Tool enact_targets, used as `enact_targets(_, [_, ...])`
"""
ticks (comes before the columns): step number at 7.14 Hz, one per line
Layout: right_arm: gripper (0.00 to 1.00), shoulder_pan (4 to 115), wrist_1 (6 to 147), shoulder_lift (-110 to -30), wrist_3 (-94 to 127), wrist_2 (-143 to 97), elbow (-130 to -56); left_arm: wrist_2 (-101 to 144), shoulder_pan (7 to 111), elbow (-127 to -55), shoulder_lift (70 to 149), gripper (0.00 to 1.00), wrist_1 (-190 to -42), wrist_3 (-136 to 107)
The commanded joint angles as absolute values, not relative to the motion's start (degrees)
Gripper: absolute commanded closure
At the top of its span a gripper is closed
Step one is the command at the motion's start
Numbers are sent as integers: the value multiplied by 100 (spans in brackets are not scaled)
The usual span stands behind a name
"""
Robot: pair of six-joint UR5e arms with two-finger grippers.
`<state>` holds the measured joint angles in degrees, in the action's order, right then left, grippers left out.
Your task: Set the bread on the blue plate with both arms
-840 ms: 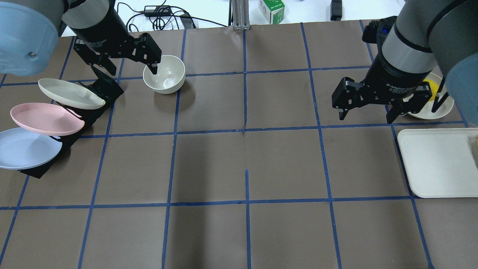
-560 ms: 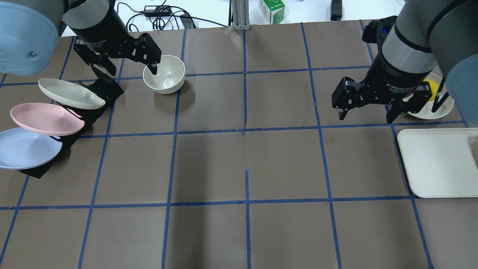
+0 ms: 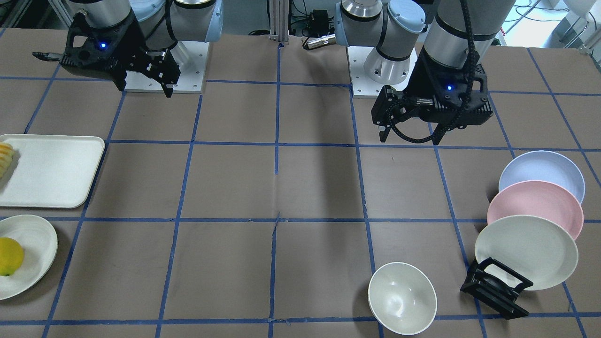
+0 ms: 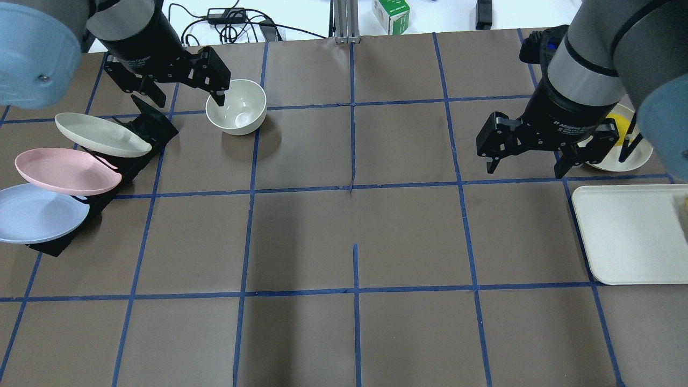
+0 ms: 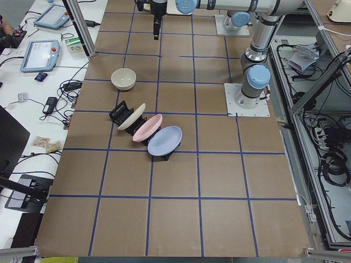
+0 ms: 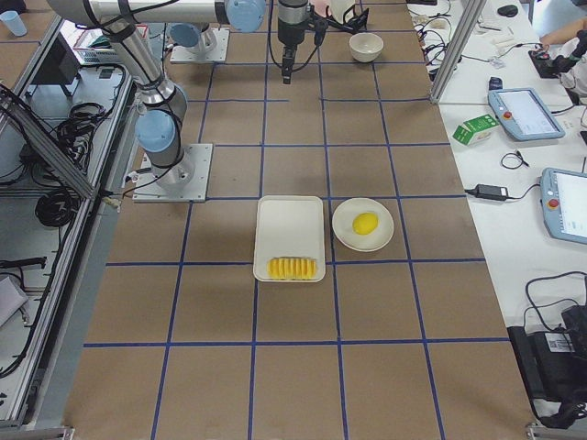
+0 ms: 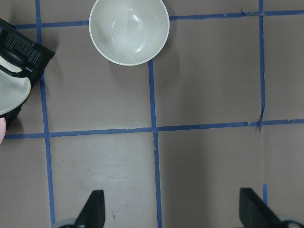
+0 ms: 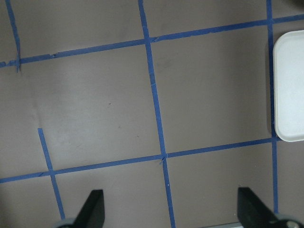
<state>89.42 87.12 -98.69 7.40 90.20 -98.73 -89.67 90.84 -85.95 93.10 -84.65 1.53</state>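
Note:
The bread [image 6: 292, 268] lies on the near end of a cream tray [image 6: 289, 220]; only its end shows in the front view [image 3: 4, 157]. The blue plate [image 4: 37, 212] leans in a black rack [image 4: 59, 242] at the table's left and also shows in the front view [image 3: 540, 171]. My left gripper [image 4: 189, 101] is open and empty, high over the rack and bowl; its fingers frame bare table in the left wrist view [image 7: 173, 211]. My right gripper [image 4: 524, 171] is open and empty, left of the tray [image 4: 629, 231], and shows in the right wrist view [image 8: 171, 211].
A pink plate [image 4: 64, 171] and a cream plate [image 4: 99, 134] lean in the same rack. A white bowl [image 4: 236, 106] stands beside it. A small plate [image 6: 363, 225] with a yellow lemon-like fruit [image 6: 365, 223] sits beside the tray.
Both grippers have shifted only very slightly and stay open. Nothing was taken hold of or moved on the table.

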Motion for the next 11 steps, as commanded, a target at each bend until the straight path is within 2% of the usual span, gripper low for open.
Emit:
enact_targets(1, [0,8930,8789,-9861,668,9087,-10097,-8956,8940,-8517,9273,0,-8473,193])
enact_targets(4, [0,8073,8815,-9844,633,9105,-10300,-8912,8388,-8482,9264,0,-8482,98])
enact_targets(6, [0,7089,9007,-9809,-512,9184,-10423,-8999,7336,-8464,9150,0,-8464,96])
enact_targets(9, [0,5403,10383,-9677,-2847,9404,-11168,-9009,5500,-8578,9263,0,-8473,44])
enact_targets(11, [0,4399,11621,-9187,-4116,9396,-11679,-9348,4469,-8980,9709,0,-8446,96])
